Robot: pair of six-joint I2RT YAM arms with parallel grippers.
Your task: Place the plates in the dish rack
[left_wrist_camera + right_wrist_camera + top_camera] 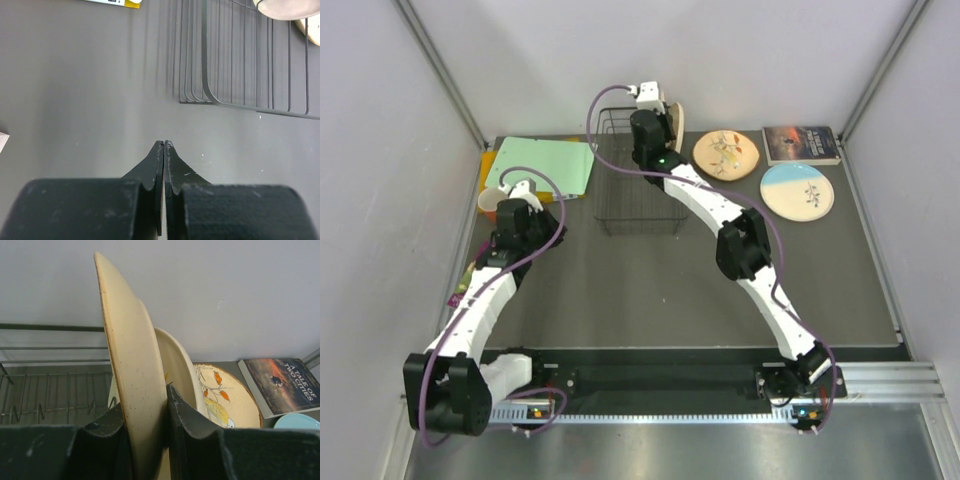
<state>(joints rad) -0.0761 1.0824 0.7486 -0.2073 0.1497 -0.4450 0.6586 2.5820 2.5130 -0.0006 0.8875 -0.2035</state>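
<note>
Plate (131, 365) stands on edge — rim up — pinched between right fingers (192, 427).

A robotics lab test cell: bare white panels (360, 200) on aluminium struts (440, 70) box in a dark tabletop (620, 290), and a slotted metal rail (880, 378) carries the arm bases. Just right of the right gripper (145, 400), a paperback (282, 385) and plates (725, 155) lie flat on that tabletop.

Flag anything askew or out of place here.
Nothing spilled or broken. A cream plate stands on edge in the right jaws near the rack, and a book lies by the blue plate, odd among dishes.
</note>
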